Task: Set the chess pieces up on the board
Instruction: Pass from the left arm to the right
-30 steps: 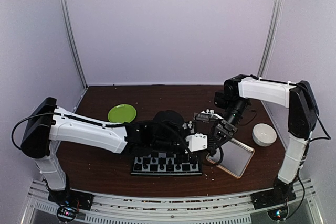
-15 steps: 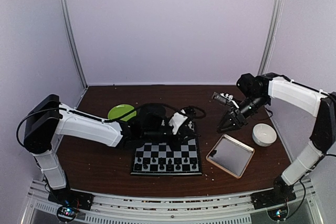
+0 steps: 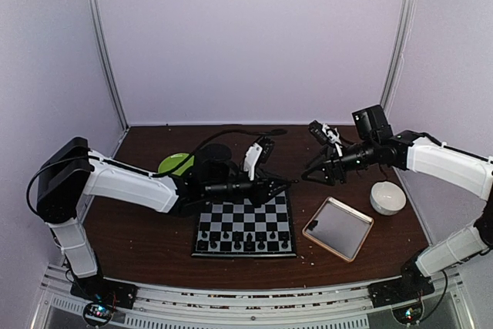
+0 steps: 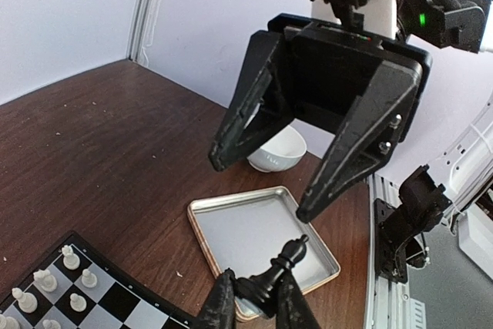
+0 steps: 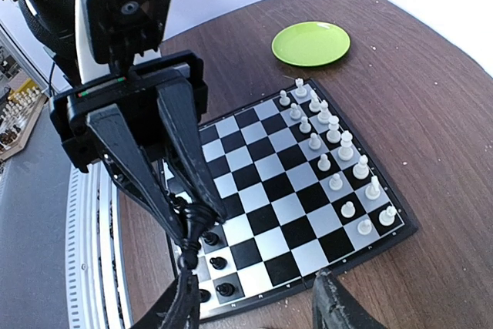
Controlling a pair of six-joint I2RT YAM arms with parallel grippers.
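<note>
**Left to right.** My left gripper (image 4: 253, 298), raised over the far right corner of the board (image 3: 246, 221), pinches a single black piece (image 4: 282, 261) by its base. The fingers are narrow and the piece leans outward. A second ago this gripper hung at the board's right edge, crowded against my right gripper (image 4: 263, 187). Both are now lifted and drawn apart, and they face each other tip to tip. My right fingers stand wide and carry nothing. I judge that the piece is wholly in the left's charge and awaits its square.

**Board.** It lies at the middle of the bench's near edge. White pieces (image 5: 331, 144) fill two rows on its far side. Black pieces (image 5: 218, 263) stand on its near side.

**Surface and room.** The bench (image 3: 139, 236) is dark wood grain flecked with pale crumbs.
- A green plate (image 3: 179, 166) sits on the left half, toward the far edge.
- A metal tray (image 3: 339, 229) lies just right of the board.
- A white bowl (image 3: 387, 196) rests by the right edge.

Pale lilac walls close three sides, with metal posts at the far corners.
</note>
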